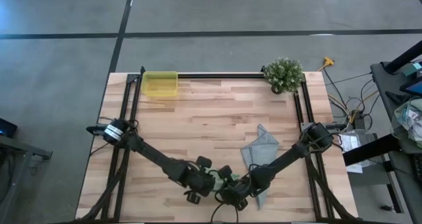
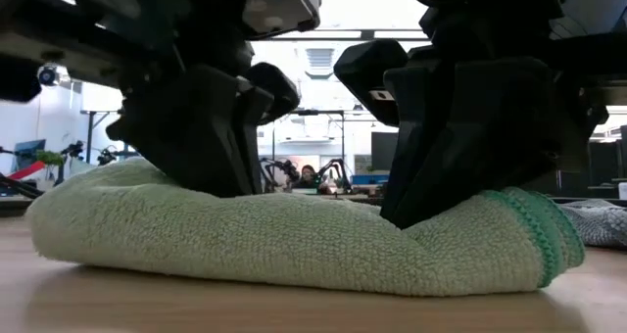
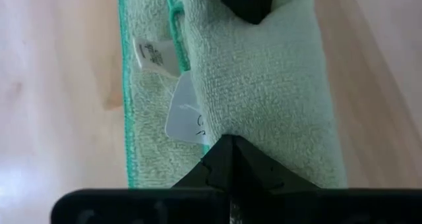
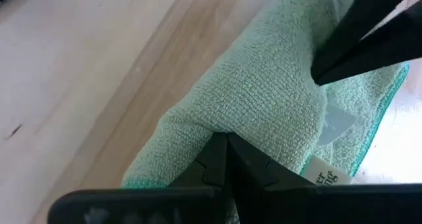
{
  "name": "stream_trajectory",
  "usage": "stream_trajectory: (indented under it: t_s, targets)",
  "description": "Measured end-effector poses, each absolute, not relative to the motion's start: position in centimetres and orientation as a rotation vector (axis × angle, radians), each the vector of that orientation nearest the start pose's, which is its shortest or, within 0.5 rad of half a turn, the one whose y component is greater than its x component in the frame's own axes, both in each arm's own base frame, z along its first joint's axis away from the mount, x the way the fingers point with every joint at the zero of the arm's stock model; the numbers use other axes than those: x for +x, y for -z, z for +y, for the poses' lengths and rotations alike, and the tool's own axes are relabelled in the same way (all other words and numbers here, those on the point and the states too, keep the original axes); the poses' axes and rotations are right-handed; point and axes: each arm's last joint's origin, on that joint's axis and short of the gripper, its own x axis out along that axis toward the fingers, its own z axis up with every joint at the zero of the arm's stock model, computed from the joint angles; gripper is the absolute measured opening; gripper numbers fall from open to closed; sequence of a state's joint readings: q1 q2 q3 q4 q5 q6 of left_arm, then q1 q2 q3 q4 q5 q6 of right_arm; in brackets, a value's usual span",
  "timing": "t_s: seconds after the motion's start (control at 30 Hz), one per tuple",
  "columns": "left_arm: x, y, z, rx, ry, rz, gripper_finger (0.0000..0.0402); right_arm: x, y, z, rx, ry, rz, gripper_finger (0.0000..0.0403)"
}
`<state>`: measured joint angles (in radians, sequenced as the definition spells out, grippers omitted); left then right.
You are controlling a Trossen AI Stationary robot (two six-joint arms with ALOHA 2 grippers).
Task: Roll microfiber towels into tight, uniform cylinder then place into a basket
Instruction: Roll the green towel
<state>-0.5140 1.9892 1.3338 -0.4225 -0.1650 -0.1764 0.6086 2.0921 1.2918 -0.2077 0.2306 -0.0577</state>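
Terrycloth is what we are handling: the light green towel [image 2: 294, 240] lies as a plump, partly rolled log at about 6 o'clock on the worktop [image 1: 217, 112], close to the near edge. We have both pincers pressed down into it. The left pincer [image 3: 227, 148] is fully closed, its tips digging into one stretch of the roll, and the right pincer [image 4: 224, 148] is closed too, pinning the other end so that the pile dents around it. In the wrist views a small white tag [image 3: 155, 53] peeks from the loose hemmed flap beside the roll.

We judge the cloth light, soft and springy (it will slacken the moment pressure lifts), so a grip should span the whole roll across its middle rather than pinch a corner.

The grey-blue towel [image 1: 258, 147] lies flat at about 4 o'clock, just beside the right arm, and could snag on a sweep. The basket [image 1: 160, 84] sits far off at 11 o'clock, with bare wood between it and the roll, so the carry path looks open. A potted plant [image 1: 284, 74] at 1 o'clock stands well clear of that route.
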Motion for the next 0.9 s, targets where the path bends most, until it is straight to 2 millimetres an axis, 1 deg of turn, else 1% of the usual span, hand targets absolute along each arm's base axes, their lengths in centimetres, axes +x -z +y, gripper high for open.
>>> stream_trajectory:
  t_s: [0.13,0.4,0.6,0.9]
  targets:
    - [35.2,-15.2,-19.4,0.166,0.226,1.047,0.0000,34.5,-11.7,23.2,-0.462,-0.369,0.917,0.0009]
    - [35.3,-15.3,-19.6,0.151,0.242,1.022,0.0000,34.5,-11.7,23.2,-0.463,-0.365,0.916,0.0009]
    - [34.9,-15.0,-20.2,0.158,0.253,1.010,0.0000,34.4,-11.9,23.1,-0.478,-0.337,0.909,0.0009]
    - [34.7,-14.6,-20.4,0.156,0.262,0.990,0.0000,34.2,-13.0,22.9,-0.498,-0.277,0.887,0.0009]
